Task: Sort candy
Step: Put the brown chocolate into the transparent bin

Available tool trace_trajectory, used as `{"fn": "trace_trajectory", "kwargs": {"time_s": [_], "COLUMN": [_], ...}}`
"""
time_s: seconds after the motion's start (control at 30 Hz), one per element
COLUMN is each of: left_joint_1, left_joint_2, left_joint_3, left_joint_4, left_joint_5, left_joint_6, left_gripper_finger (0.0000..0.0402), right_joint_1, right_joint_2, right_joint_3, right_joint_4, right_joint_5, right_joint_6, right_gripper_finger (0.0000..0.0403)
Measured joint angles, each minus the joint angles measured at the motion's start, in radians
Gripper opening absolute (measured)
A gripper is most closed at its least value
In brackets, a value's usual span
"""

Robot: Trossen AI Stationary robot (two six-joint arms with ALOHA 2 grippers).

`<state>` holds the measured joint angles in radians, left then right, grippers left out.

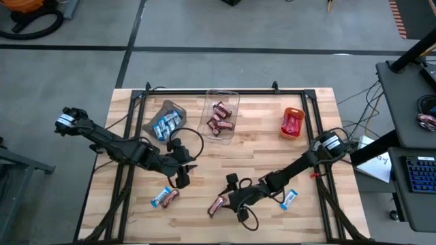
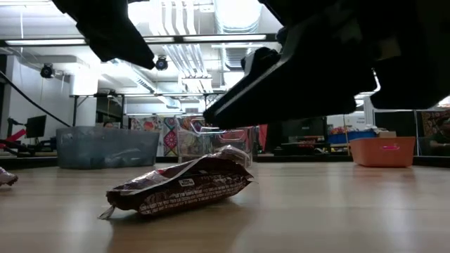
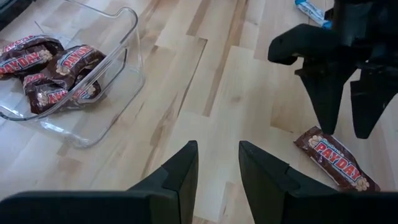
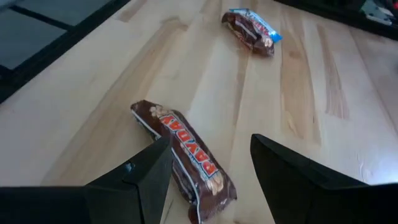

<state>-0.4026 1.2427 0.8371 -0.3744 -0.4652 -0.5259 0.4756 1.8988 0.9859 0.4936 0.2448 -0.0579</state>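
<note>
A dark brown bar (image 1: pixel 216 204) lies flat on the table near the near edge. It shows large in the low view (image 2: pixel 181 190) and in the right wrist view (image 4: pixel 186 155). My right gripper (image 4: pixel 210 143) is open and hovers just over that bar, with a finger on each side of its end; the left wrist view shows this gripper (image 3: pixel 346 130) pointing down above the bar (image 3: pixel 336 165). My left gripper (image 3: pixel 217 146) is open over bare table at centre-left (image 1: pixel 182 178). A blue-and-white bar and a brown one (image 1: pixel 163 197) lie together at near left, and another blue-and-white bar (image 1: pixel 289 199) lies at near right.
Three bins stand along the far side: a grey bin (image 1: pixel 167 121) holding blue-and-white bars, a clear bin (image 1: pixel 221 116) holding brown bars (image 3: pixel 46 71), and an orange bin (image 1: pixel 293 122) holding red ones. A black frame runs around the table's edges.
</note>
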Motion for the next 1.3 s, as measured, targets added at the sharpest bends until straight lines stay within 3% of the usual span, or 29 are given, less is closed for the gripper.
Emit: {"fn": "trace_trajectory", "kwargs": {"time_s": [0.27, 0.53, 0.7, 1.1, 1.3], "left_joint_1": [0.0, 0.0, 0.0, 0.0, -0.008], "left_joint_2": [0.017, 0.049, 0.06, 0.062, 0.037], "left_joint_3": [0.0, 0.0, 0.0, 0.0, 0.0], "left_joint_4": [0.002, 0.008, 0.008, 0.009, 0.007], "left_joint_5": [0.0, 0.0, 0.0, 0.0, 0.001], "left_joint_6": [0.0, 0.0, 0.0, 0.0, 0.0], "left_gripper_finger": [0.01, 0.01, 0.01, 0.01, 0.01], "right_joint_1": [-0.026, -0.057, -0.072, -0.084, -0.089], "right_joint_2": [0.081, 0.161, 0.193, 0.185, 0.143], "right_joint_3": [0.001, 0.045, 0.067, 0.073, 0.072], "right_joint_4": [0.115, 0.118, 0.12, 0.115, 0.08], "right_joint_5": [-0.072, -0.189, -0.204, -0.227, -0.224], "right_joint_6": [-0.01, 0.063, 0.072, 0.046, 0.048], "right_gripper_finger": [0.0212, 0.0212, 0.0209, 0.0118, 0.0105]}}
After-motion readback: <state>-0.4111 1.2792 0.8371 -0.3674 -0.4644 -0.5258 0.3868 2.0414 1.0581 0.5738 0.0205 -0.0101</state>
